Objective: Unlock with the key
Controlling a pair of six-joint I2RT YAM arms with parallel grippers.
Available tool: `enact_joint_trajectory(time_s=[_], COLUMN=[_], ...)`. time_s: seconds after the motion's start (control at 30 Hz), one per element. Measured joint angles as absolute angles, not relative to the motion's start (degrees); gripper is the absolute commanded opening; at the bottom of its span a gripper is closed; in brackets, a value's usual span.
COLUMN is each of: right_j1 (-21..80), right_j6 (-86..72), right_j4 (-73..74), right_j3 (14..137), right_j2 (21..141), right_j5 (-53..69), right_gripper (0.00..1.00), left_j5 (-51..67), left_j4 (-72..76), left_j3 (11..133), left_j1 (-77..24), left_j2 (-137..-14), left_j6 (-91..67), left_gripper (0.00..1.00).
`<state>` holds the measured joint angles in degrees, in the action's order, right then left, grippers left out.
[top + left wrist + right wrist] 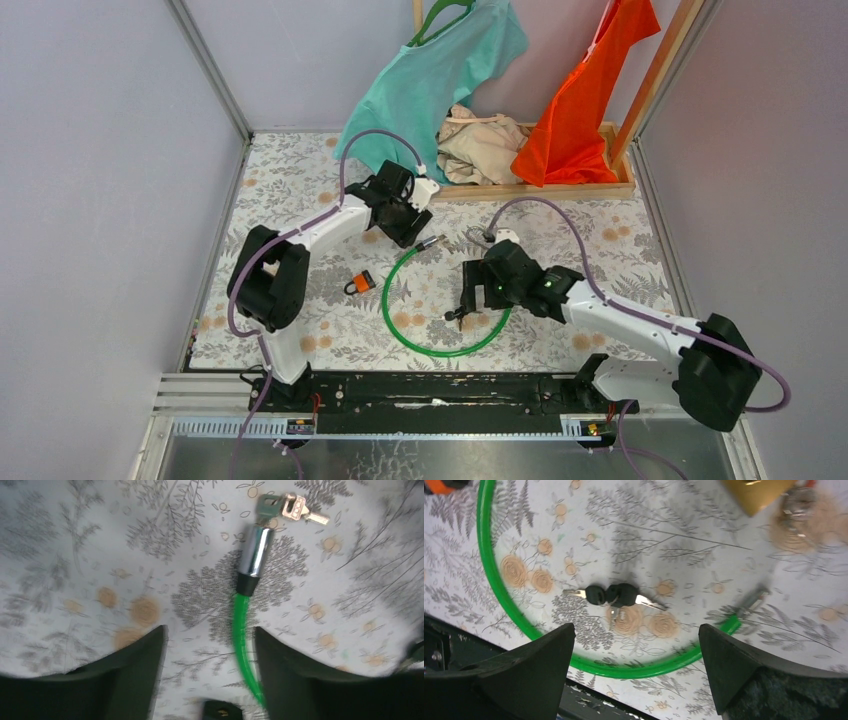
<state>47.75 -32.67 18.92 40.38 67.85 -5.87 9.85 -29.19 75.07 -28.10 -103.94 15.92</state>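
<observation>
Floral cloth (pixel 300 190) covers the table, and on it lies a green cable lock (pixel 388 310), curled in an unclosed loop. Its chrome barrel (pixel 255 550) is at the loop's far end, well apart from the cable's metal pin end (pixel 751 600). Silver keys (pixel 295 507) touch the barrel's mouth; I cannot tell whether one is seated in it. A pair of black-headed keys (pixel 614 596) lies inside the loop. The right gripper (pixel 636 630) hangs over them, fingers spread wide and holding nothing. The left gripper (pixel 210 629) hovers over the cable just short of the barrel, fingers apart and empty. An orange padlock (pixel 360 283) sits just outside the loop's left side. Beyond the loop, a wooden rack (pixel 540 188) holds garments.
</observation>
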Motion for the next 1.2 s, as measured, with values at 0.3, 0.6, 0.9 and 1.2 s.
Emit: enact_joint_trajectory(time_s=[0.3, 0.6, 0.9, 1.2], right_j1=[52.88, 55.53, 56.86, 57.06], right_j6=[-33.32, -30.15, -25.02, -24.69], right_j4=[15.20, 14.92, 16.58, 16.88], right_j3=[41.58, 44.71, 48.88, 49.01], right_j2=[77.69, 84.47, 89.71, 90.11], right_j5=[-5.06, -5.45, -6.81, -7.88], right_gripper=[0.68, 0.56, 0.51, 0.45], left_j5=[11.20, 8.49, 7.62, 7.57], left_j4=[-34.63, -40.45, -43.05, -43.90], left_j3=[75.29, 78.81, 79.99, 81.28], left_j1=[-27.81, -23.94, -19.07, -18.65], left_j2=[-95.94, -87.46, -83.40, -82.11], left_j6=[15.31, 14.90, 15.05, 15.44], left_gripper=[1.00, 1.00, 1.00, 1.00])
